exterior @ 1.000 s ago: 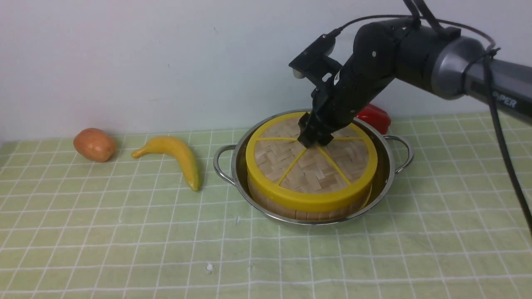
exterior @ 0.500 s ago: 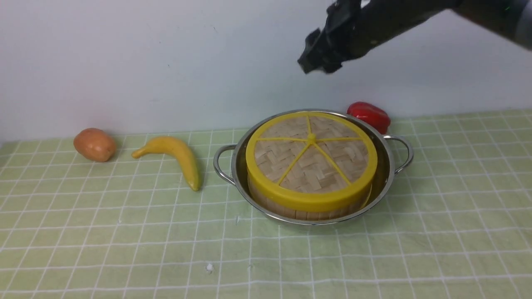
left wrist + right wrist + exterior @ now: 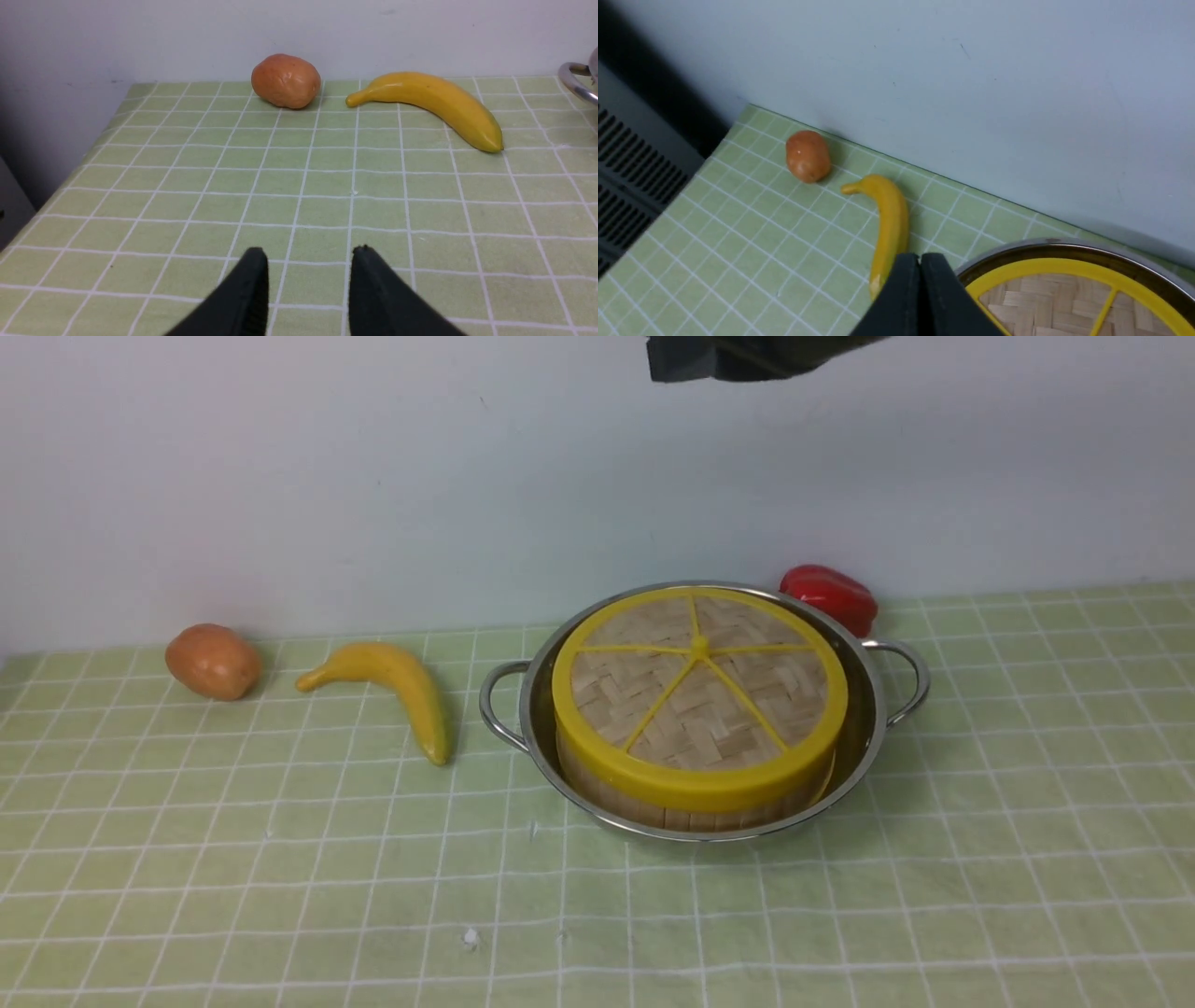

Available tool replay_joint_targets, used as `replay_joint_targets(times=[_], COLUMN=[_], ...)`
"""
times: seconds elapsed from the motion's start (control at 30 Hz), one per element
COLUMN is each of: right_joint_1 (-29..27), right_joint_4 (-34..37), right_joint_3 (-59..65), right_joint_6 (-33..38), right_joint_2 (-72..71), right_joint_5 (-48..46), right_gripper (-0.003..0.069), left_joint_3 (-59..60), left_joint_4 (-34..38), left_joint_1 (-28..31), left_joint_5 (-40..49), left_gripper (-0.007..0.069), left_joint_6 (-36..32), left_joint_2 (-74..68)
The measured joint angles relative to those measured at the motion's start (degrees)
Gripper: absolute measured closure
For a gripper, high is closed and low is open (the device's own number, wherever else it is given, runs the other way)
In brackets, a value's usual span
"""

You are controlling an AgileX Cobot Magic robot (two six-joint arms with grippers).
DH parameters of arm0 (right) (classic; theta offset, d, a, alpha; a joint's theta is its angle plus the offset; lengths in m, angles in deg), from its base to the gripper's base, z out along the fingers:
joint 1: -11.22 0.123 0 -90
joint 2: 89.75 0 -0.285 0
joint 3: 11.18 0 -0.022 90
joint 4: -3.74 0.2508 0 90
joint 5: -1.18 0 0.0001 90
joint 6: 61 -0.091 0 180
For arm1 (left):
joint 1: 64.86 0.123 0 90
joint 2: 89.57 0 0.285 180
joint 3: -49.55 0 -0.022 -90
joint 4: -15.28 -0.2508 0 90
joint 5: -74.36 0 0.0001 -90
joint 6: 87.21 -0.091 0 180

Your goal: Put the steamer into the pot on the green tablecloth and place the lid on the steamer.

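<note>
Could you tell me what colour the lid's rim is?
Yellow; the flat woven-bamboo lid shows best in the front view.

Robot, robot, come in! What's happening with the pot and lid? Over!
Left tool open, empty. Right tool shut, empty, above the pot. Lid on steamer, steamer in pot. Nothing in the way.

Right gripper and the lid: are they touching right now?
Apart. The front view shows the right gripper high at the frame's top, with bare wall between it and the lid seated on the steamer.
</note>
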Motion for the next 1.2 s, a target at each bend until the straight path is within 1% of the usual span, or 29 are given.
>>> replay_joint_targets(times=[0.07, 0.1, 0.17, 0.23, 0.27, 0.37, 0.4, 0.43, 0.47, 0.5, 0.53, 0.57, 0.6, 0.63, 0.67, 0.7, 0.77, 0.8, 0.83, 0.87, 0.93, 1.07, 1.2], right_joint_1=[-0.1, -0.1, -0.1, -0.1, -0.1, -0.1, -0.1, -0.1, -0.1, -0.1, -0.1, -0.5, -0.8, -1.2, -1.7, -3.1, -4.8, -6.7, -7.0, -9.1, -11.9, -16.7, -17.7], right_joint_4=[-0.4, -1.4, -2.9, -5.2, -6.8, -8.9, -10.7, -11.1, -13.4, -14.0, -15.1, -16.2, -16.6, -16.6, -16.7, -16.7, -16.7, -16.6, -16.7, -16.5, -16.5, -16.3, -16.3], right_joint_3=[0.0, 0.0, 0.8, 4.7, 9.1, 16.2, 22.7, 23.6, 33.7, 35.7, 40.8, 48.8, 52.7, 54.6, 58.2, 65.0, 71.8, 75.9, 77.2, 80.9, 86.1, 96.4, 102.0], right_joint_6=[1.7, 3.2, 4.1, 4.7, 5.0, 5.2, 5.2, 5.2, 5.3, 5.3, 5.4, 5.4, 5.4, 5.4, 5.1, 4.6, 4.3, 4.1, 4.0, 3.9, 3.9, 3.7, 3.7], right_joint_2=[0.0, -0.1, -0.7, -3.4, -6.6, -12.3, -17.9, -18.8, -27.0, -29.9, -34.6, -41.3, -46.2, -48.3, -52.3, -60.4, -69.3, -75.0, -75.9, -81.6, -87.4, -95.4, -99.1], right_joint_5=[-2.6, -5.8, -8.5, -11.6, -12.1, -11.2, -9.1, -8.8, -4.8, -2.7, 0.1, 4.0, 6.2, 7.2, 9.3, 12.7, 15.2, 17.6, 18.3, 20.6, 24.0, 30.1, 30.8], right_gripper=[0.0667, 0.0665, 0.0664, 0.0662, 0.0659, 0.0658, 0.0657, 0.0657, 0.0654, 0.0654, 0.0653, 0.0651, 0.065, 0.065, 0.0648, 0.0647, 0.0643, 0.064, 0.0638, 0.0635, 0.0629, 0.0614, 0.0601], left_joint_3=[0.0, 0.0, 0.0, 0.0, 0.0, 0.0, 0.0, 0.0, 0.0, 0.0, 0.0, 0.0, 0.0, 0.0, 0.0, 0.0, 0.0, 0.0, 0.0, 0.0, 0.0, 0.0, 0.0], left_joint_4=[0.0, 0.0, 0.0, 0.0, 0.0, 0.0, 0.0, 0.0, 0.0, 0.0, 0.0, 0.0, 0.0, 0.0, 0.0, 0.0, 0.0, 0.0, 0.0, 0.0, 0.0, 0.0, 0.0], left_joint_1=[0.0, 0.0, 0.0, 0.0, 0.0, 0.0, 0.0, 0.0, 0.0, 0.0, 0.0, 0.0, 0.0, 0.0, 0.0, 0.0, 0.0, 0.0, 0.0, 0.0, 0.0, 0.0, 0.0], left_joint_5=[0.0, 0.0, 0.0, 0.0, 0.0, 0.0, 0.0, 0.0, 0.0, 0.0, 0.0, 0.0, 0.0, 0.0, 0.0, 0.0, 0.0, 0.0, 0.0, 0.0, 0.0, 0.0, 0.0], left_gripper=[0.0382, 0.0382, 0.0382, 0.0382, 0.0382, 0.0382, 0.0382, 0.0382, 0.0382, 0.0382, 0.0382, 0.0382, 0.0382, 0.0382, 0.0382, 0.0382, 0.0382, 0.0382, 0.0382, 0.0382, 0.0382, 0.0382, 0.0382], left_joint_6=[0.0, 0.0, 0.0, 0.0, 0.0, 0.0, 0.0, 0.0, 0.0, 0.0, 0.0, 0.0, 0.0, 0.0, 0.0, 0.0, 0.0, 0.0, 0.0, 0.0, 0.0, 0.0, 0.0], left_joint_2=[0.0, 0.0, 0.0, 0.0, 0.0, 0.0, 0.0, 0.0, 0.0, 0.0, 0.0, 0.0, 0.0, 0.0, 0.0, 0.0, 0.0, 0.0, 0.0, 0.0, 0.0, 0.0, 0.0])
